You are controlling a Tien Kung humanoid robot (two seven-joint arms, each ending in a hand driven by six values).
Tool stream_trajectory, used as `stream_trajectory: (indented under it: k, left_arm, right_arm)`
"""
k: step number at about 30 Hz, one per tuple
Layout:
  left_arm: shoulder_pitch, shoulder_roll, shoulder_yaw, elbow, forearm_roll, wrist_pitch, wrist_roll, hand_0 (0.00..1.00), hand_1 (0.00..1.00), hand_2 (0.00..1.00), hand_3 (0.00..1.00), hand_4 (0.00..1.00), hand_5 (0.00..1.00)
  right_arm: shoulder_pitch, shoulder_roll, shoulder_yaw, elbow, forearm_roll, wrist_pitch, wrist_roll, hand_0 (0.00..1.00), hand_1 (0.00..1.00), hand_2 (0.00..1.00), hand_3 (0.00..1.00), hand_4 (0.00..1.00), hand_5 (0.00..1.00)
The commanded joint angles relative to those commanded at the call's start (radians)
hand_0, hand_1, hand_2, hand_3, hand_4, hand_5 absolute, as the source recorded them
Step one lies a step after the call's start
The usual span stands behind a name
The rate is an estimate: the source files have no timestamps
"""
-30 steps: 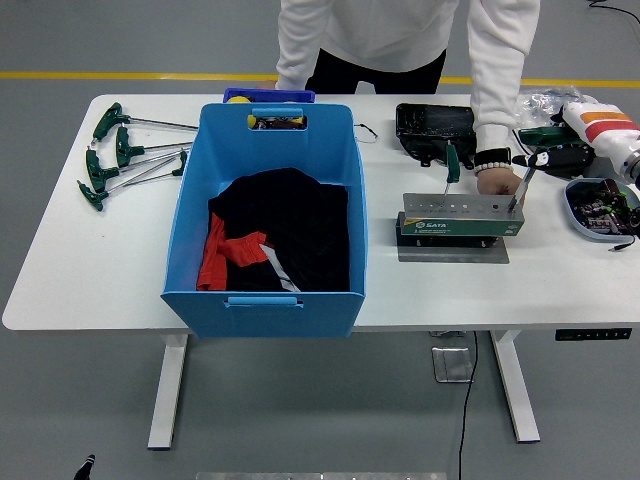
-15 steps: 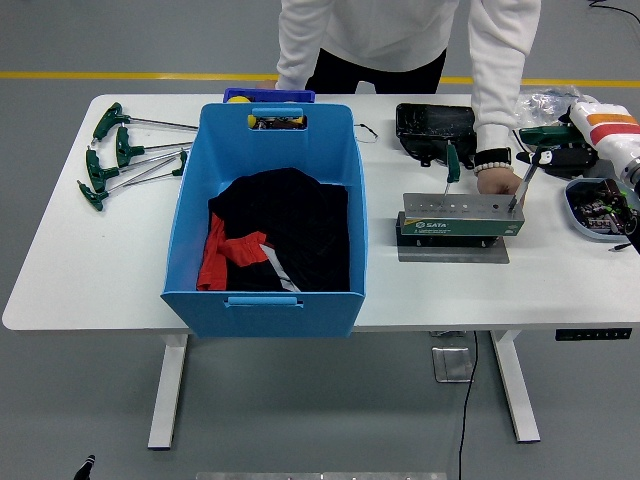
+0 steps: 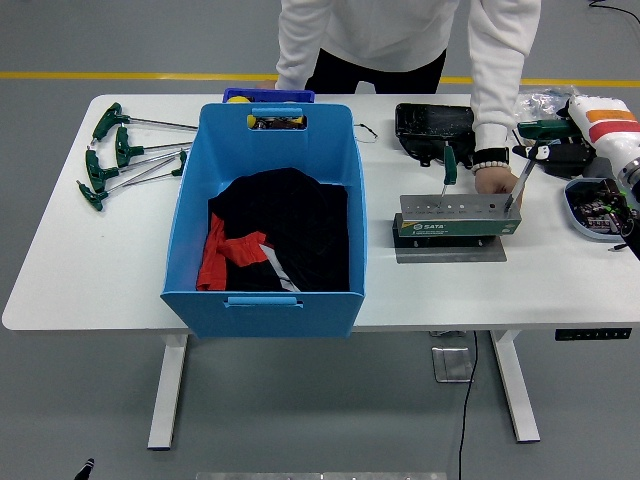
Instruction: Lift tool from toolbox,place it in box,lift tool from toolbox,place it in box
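The right hand (image 3: 560, 150) grips a T-handle tool (image 3: 523, 170) whose tip is at the grey tool rack (image 3: 458, 217); one green-handled tool (image 3: 449, 168) stands upright there; the blue box (image 3: 268, 215) holds only cloth, so both placements remain.

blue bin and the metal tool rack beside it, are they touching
Apart. The head view shows a strip of bare white table between the blue bin and the metal tool rack.

White table (image 3: 60, 270) on grey floor (image 3: 90, 400), yellow line (image 3: 130, 75) behind, 2 legs.
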Motion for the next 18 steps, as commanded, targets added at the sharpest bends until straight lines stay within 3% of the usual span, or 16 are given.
stream_trajectory:
  k: [9, 16, 17, 18]
  left_arm:
    - [0.005, -0.001, 0.004, 0.001, -0.008, -0.002, -0.002, 0.747, 0.789, 0.824, 0.734, 0.746, 0.651]
    - [0.011, -0.001, 0.008, 0.003, -0.019, -0.003, -0.006, 0.747, 0.789, 0.821, 0.734, 0.746, 0.65]
    - [0.011, 0.0, 0.009, 0.004, -0.02, -0.003, -0.006, 0.746, 0.787, 0.821, 0.734, 0.746, 0.65]
    - [0.012, 0.0, 0.01, 0.004, -0.023, -0.004, -0.007, 0.746, 0.787, 0.821, 0.734, 0.746, 0.65]
  right_arm:
    - [0.005, -0.028, 0.014, 0.044, -0.006, 0.004, -0.007, 0.059, 0.002, 0.002, 0.002, 0.998, 0.715]
    - [0.009, -0.065, 0.014, 0.12, -0.035, 0.034, -0.03, 0.057, 0.002, 0.002, 0.002, 0.966, 0.677]
    - [0.01, -0.069, 0.014, 0.128, -0.038, 0.039, -0.033, 0.06, 0.002, 0.002, 0.002, 0.87, 0.621]
    - [0.011, -0.077, 0.015, 0.142, -0.04, 0.045, -0.036, 0.06, 0.002, 0.002, 0.002, 0.87, 0.621]
